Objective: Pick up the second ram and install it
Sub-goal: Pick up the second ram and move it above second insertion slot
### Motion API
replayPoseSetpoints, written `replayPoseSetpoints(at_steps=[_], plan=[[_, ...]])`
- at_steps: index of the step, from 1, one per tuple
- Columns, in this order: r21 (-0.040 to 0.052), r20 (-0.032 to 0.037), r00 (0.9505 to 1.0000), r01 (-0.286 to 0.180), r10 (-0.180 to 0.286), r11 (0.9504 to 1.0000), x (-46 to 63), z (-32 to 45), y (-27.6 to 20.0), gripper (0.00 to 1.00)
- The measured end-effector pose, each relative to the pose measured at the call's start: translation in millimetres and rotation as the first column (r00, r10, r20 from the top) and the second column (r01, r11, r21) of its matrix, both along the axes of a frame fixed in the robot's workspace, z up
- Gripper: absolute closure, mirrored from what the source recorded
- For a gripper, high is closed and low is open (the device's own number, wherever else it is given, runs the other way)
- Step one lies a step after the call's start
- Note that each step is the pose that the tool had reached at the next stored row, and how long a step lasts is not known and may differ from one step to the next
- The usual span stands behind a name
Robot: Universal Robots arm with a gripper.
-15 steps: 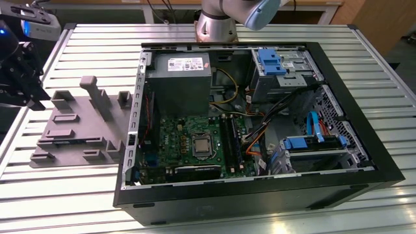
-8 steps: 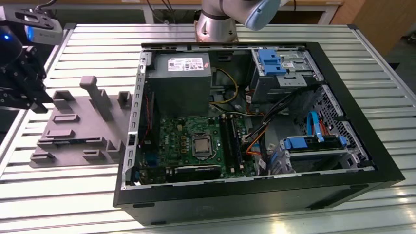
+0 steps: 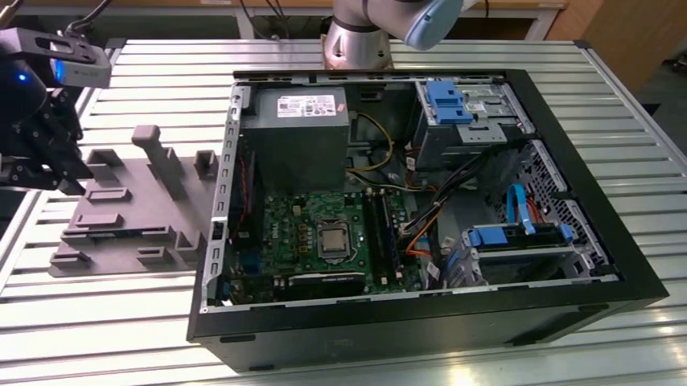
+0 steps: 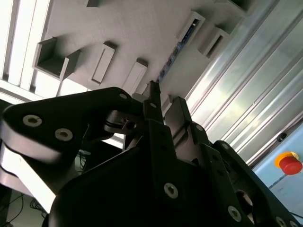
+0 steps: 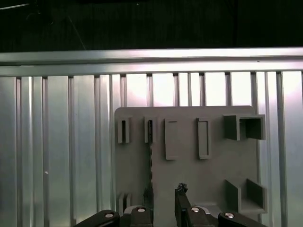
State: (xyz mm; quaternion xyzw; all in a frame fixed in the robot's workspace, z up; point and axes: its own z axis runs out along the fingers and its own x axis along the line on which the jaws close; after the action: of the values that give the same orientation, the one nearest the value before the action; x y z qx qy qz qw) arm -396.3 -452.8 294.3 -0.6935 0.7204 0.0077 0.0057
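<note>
My gripper [image 5: 163, 204] hangs open and empty over the tray [image 5: 189, 184], where the ram [image 5: 151, 165] stands on edge near one side edge, so I think the jaws must be centred across it and come down straight.

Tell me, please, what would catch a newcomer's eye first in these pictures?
The open computer case with its green motherboard dominates the slatted metal table, from the exterior view's middle to its right. At that view's left stands a grey tray. In the first wrist view the open end effector hangs over the tray, close to a thin blue ram stick set on edge in it.
</note>
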Motion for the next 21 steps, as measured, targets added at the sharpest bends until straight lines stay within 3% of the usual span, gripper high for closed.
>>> replayPoseSetpoints(at_steps=[4, 10, 16, 17, 21], plan=[[0.0, 0.0, 1.0, 0.0, 0.0, 1.0, 0.0, -6.5, -0.4, 0.68], [-0.0001, -0.0001, 1.0, 0.0, 0.0, 1.0, 0.1, -6.8, -0.4, 0.68], [-0.0001, -0.0001, 1.0, 0.0, 0.0, 1.0, 0.0, -12.9, -2.9, 0.68], [-0.0001, -0.0001, 1.0, 0.0, 0.0, 1.0, 0.0, -22.9, -7.3, 0.68], [-0.0001, 0.0, 1.0, 0.0, 0.0, 1.0, 0.0, -30.2, -9.1, 0.68]])
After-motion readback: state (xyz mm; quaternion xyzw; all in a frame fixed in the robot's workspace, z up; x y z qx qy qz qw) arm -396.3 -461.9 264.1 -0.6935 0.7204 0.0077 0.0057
